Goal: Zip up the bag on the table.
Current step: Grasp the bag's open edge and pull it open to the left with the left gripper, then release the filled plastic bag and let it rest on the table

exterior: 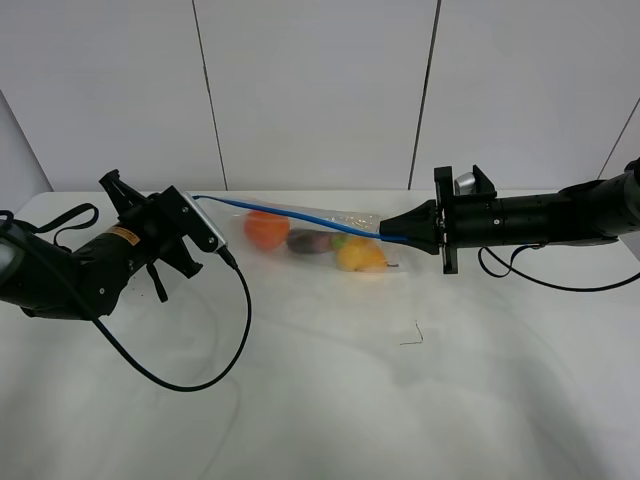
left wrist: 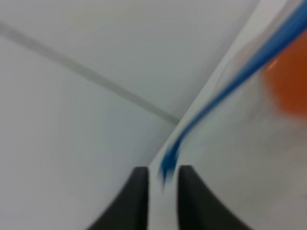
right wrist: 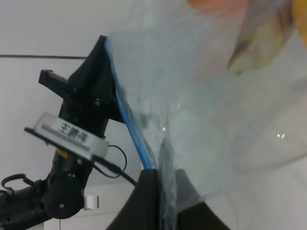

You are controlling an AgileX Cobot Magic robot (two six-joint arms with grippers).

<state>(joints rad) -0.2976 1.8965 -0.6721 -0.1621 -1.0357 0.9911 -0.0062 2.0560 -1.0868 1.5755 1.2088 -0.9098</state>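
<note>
At nine o'clock in the high view, the left arm (exterior: 75, 270) is glossy black with rounded links. It carries a small orange-yellow label (exterior: 124, 234) and a silver-white camera box (exterior: 205, 228) trailing a looping black cable (exterior: 247, 305). At three o'clock, the right arm (exterior: 540, 220) is a matte black cylinder with a square black bracket (exterior: 447, 235), topped by a grey camera (exterior: 465, 183). The left gripper (left wrist: 163, 170) and right gripper (right wrist: 165, 175) have dark, tapered fingers (left wrist: 136, 201).
</note>
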